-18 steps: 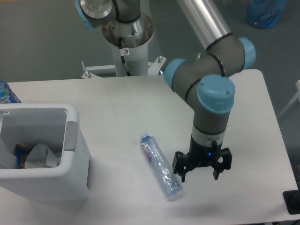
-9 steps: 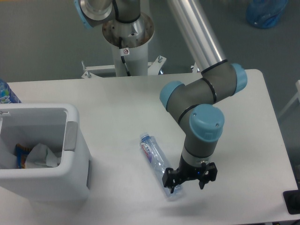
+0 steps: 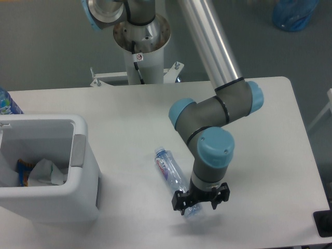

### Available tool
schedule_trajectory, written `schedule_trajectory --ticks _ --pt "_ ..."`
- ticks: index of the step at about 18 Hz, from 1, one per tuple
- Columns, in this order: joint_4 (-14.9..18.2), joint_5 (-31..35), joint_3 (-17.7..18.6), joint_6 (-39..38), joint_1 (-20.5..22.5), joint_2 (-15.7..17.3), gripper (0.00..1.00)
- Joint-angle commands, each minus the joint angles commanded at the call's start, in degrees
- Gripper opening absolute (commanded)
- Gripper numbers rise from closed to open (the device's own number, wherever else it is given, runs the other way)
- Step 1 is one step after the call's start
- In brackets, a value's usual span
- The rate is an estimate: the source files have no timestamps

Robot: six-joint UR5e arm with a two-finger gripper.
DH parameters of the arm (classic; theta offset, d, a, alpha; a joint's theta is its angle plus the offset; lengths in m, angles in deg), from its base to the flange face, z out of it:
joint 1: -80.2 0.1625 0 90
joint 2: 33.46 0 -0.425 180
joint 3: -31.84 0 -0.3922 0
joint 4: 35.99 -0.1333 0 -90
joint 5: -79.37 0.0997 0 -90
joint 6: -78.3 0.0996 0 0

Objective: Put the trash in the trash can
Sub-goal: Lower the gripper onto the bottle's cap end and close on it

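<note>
The tool stands low over the base end of the bottle, fingers spread to either side; it looks unclosed, though the wrist hides the contact. The bottle lies flat on the worktop, neck pointing up-left of the tool. Far left, the trash can already holds the napkin. The bottle remains.

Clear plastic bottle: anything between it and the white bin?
Nothing visible. The slim clear plastic bottle with the blue-red label lies on bare white table, and the stretch toward the white boxy plastic bin holds nothing. The two-finger gripper is right over the bottle's near end.
</note>
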Motion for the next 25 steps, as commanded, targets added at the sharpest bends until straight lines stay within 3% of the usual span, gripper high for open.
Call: schedule_trajectory --ticks 5,13,15,20,25 --pt "-2.89 0.44 2.81 0.09 -0.53 -0.18 0.99" --pt "-3.08 3.52 3.25 -1.14 -1.23 -0.79 0.96" --pt "-2.99 3.69 3.16 -1.23 -1.23 -1.05 0.91" --pt "-2.99 3.87 3.34 -1.32 -1.32 -0.79 0.67" --pt "-2.99 3.87 3.43 -1.23 -1.32 -0.62 0.59"
